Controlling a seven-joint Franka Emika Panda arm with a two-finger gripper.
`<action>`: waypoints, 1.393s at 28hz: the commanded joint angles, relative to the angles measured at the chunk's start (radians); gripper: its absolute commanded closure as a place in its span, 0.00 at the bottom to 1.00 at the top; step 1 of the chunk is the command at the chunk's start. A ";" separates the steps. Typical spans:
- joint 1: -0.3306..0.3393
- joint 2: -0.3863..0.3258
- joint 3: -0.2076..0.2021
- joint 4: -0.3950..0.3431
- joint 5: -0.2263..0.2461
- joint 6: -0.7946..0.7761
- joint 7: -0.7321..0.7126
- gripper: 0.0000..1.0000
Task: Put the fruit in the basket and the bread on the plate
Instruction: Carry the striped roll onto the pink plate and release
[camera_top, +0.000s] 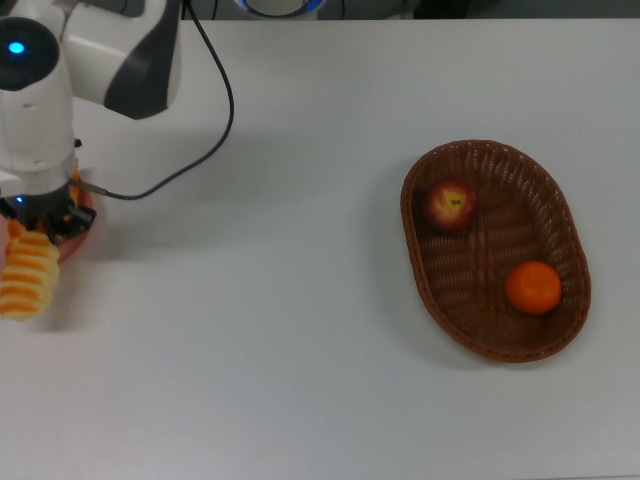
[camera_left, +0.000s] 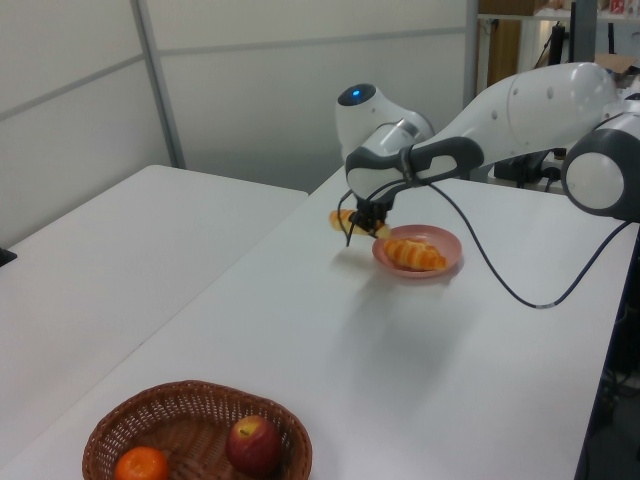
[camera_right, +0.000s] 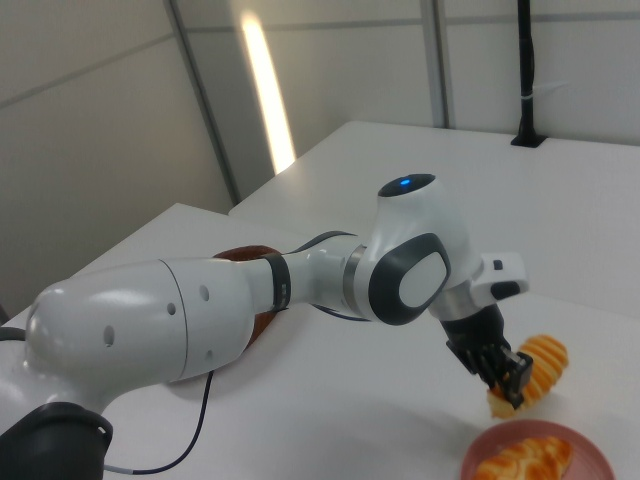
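Note:
My gripper (camera_top: 36, 222) is shut on one end of the ridged bread loaf (camera_top: 28, 276), which hangs clear of the table at the top view's far left. In the left view the gripper (camera_left: 362, 220) holds that loaf (camera_left: 345, 219) just beside the pink plate (camera_left: 452, 245), where the braided bread loaf (camera_left: 414, 254) lies. The right view has the gripper (camera_right: 509, 384) and ridged loaf (camera_right: 533, 368) above the plate's (camera_right: 530, 428) edge. The wicker basket (camera_top: 406, 215) holds the red apple (camera_top: 450, 205) and the tangerine (camera_top: 533, 287).
A black cable (camera_top: 215, 130) trails from the arm across the table in the top view. The arm's white body (camera_top: 40, 100) covers most of the plate (camera_top: 76, 235) there. A second table stands at the left view's left, across a narrow gap.

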 joint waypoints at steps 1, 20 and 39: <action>-0.005 -0.054 -0.021 -0.039 0.009 -0.197 -0.141 1.00; -0.076 -0.054 -0.080 -0.031 0.010 -0.307 -0.279 1.00; -0.082 -0.051 -0.078 -0.027 0.039 -0.280 -0.275 0.00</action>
